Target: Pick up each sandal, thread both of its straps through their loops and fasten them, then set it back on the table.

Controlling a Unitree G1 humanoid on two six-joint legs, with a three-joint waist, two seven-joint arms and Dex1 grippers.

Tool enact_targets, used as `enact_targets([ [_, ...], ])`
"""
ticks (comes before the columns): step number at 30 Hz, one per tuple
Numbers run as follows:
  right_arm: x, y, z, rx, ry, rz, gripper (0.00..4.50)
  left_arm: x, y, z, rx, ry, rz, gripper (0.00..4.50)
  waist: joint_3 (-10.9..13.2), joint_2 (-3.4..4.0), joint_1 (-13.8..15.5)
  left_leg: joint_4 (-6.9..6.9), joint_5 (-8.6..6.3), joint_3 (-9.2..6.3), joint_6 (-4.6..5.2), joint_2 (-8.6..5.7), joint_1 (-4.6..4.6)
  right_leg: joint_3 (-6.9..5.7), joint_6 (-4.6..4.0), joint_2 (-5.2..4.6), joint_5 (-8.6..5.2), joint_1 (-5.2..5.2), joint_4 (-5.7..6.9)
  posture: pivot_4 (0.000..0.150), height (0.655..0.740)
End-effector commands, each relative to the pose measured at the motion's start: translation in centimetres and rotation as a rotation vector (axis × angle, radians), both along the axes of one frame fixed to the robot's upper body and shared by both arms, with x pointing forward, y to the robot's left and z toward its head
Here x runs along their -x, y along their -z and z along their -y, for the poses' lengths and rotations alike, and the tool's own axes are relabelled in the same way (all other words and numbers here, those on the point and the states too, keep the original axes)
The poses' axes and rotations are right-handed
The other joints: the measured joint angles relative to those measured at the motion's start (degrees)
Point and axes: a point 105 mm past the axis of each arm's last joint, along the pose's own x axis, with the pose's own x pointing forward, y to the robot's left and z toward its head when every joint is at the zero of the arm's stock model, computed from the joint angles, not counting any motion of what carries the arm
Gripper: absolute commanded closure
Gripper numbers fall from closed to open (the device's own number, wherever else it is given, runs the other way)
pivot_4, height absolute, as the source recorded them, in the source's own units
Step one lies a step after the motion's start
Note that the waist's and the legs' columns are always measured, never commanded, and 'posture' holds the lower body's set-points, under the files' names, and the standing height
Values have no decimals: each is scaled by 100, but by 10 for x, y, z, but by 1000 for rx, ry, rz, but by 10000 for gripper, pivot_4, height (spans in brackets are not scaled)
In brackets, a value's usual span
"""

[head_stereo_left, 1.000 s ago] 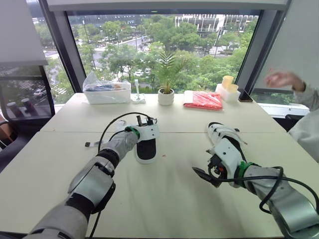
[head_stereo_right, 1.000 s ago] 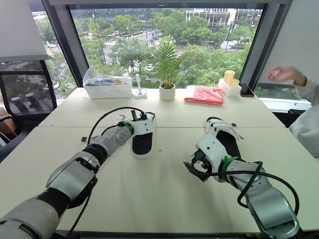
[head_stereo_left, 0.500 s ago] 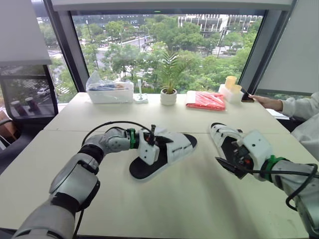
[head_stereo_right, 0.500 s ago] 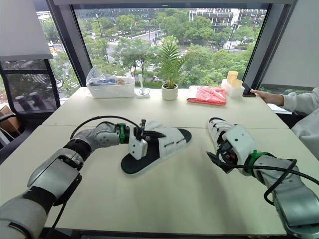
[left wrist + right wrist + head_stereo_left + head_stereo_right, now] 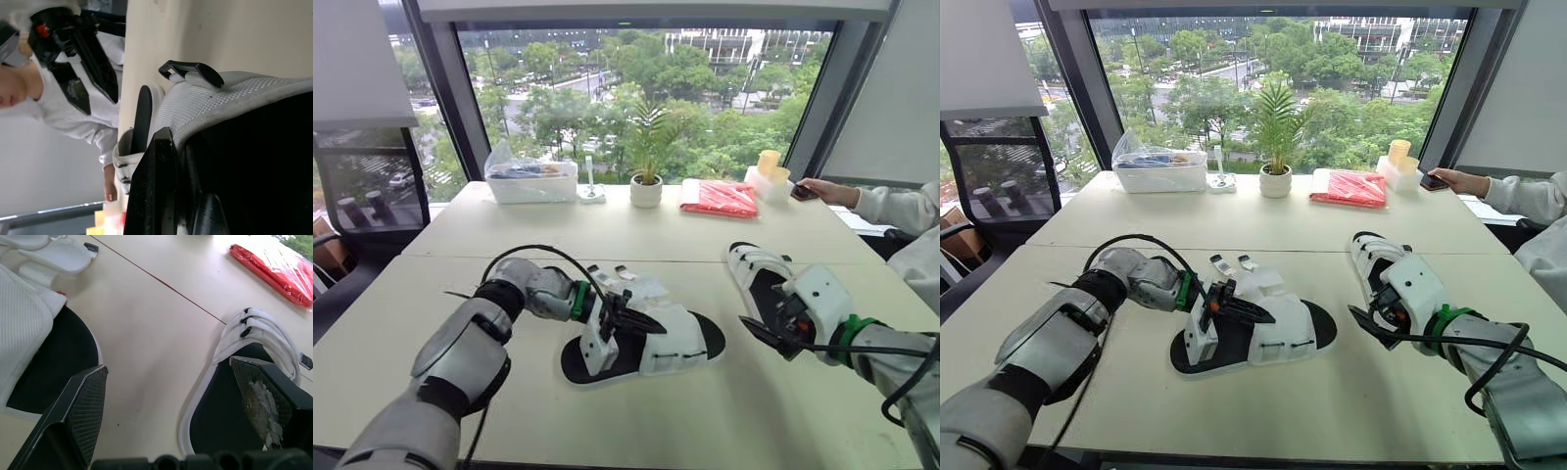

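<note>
Left gripper on the middle sandal, right gripper by the other.
The left gripper (image 5: 1239, 309) pinches the white upper of the middle sandal (image 5: 1278, 333), which lies sole-down on the table (image 5: 1332, 401). The right gripper (image 5: 168, 372), spread wide and empty, hovers at the right sandal's (image 5: 1371, 257) near end.

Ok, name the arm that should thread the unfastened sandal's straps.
Right, probably. The left jaws grip the white mesh sandal with the black footbed, steadying it; the right jaws hang open and free beside it.
</note>
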Motion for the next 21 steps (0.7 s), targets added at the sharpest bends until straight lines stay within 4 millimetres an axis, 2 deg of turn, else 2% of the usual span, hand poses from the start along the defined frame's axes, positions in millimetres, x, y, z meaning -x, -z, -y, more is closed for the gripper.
enact_targets([
  [1, 3, -12, -6, 30, -24, 47, 1500, -8, -3, 6, 41, 71, 150, 44396, 0, -1, 2, 0, 0, 0, 0, -5, 0, 1, 1, -2, 0, 0, 0, 1500, 7400],
  [3, 4, -12, -6, 31, -27, 46, 1500, -9, 2, 4, 40, 139, 212, 44396, 0, -4, 6, 0, 0, -1, 0, -7, 0, 1, 1, -2, 0, 1, 1, 1500, 7400],
  [5, 4, -12, -7, 32, -29, 44, 1500, -9, 5, 2, 46, 191, 239, 38192, -1, -8, 15, 0, 0, -2, 0, -8, 0, 1, 2, -4, 0, 1, 2, 1500, 7400],
  [7, 4, -12, -8, 34, -32, 42, 1500, -9, 7, -1, 42, 233, 252, 30040, -1, -9, 11, 0, 0, -2, 0, -10, 1, 1, 3, -4, 0, 1, 3, 1500, 7400],
  [10, 4, -11, -10, 36, -39, 37, 1500, -11, 8, -7, 28, 250, 261, 14060, -1, -9, 3, 0, 0, -2, 0, -10, 2, 1, 3, -5, 0, 1, 7, 1500, 7400],
  [13, 4, -10, -12, 38, -50, 32, 1500, -18, -1, -14, 47, 192, 268, 686, -1, -11, 8, 0, 1, -1, -1, -10, 4, 1, 3, -6, 0, 1, 11, 1500, 7400],
  [18, 4, -9, -18, 40, -85, 26, 1500, -32, -30, -30, 123, -2, 227, 260, -1, -12, 3, 0, 1, -1, -1, -14, 5, 1, 3, -9, 0, 1, 12, 1500, 7400],
  [21, 2, -7, -20, 45, -100, 21, 1500, -39, -40, -44, 150, -145, 162, 260, -1, -13, 4, 0, 3, 0, -3, -14, 7, 1, 3, -10, 0, 1, 13, 1500, 7400],
])
